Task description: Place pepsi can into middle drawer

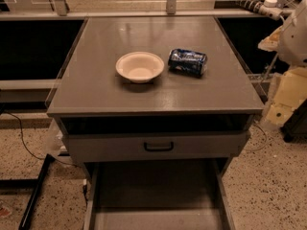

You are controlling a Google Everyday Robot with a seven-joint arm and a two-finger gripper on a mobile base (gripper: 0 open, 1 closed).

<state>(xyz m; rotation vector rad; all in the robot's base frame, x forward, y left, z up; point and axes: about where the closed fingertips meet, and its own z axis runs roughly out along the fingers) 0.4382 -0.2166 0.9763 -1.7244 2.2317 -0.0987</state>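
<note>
Dark blue shiny pepsi can point(187, 62) lies on its side on the grey desk point(96, 90), just beside a cream round bowl point(139, 66); wide grey middle drawer point(156, 190) stands open below, ready to receive it; white end effector point(293, 32) sits at the right edge, well apart; its grip I cannot tell.

Grey cabinet top point(96, 87) — cream bowl point(139, 66) near its middle, pepsi can point(187, 62) on its side just beside it

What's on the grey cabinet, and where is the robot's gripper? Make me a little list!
can: on its side on the top, right of the bowl
bowl: upright, mid-top
middle drawer: pulled open, under the shut handle drawer
gripper: not in view; only the arm shows, at the right edge
</note>
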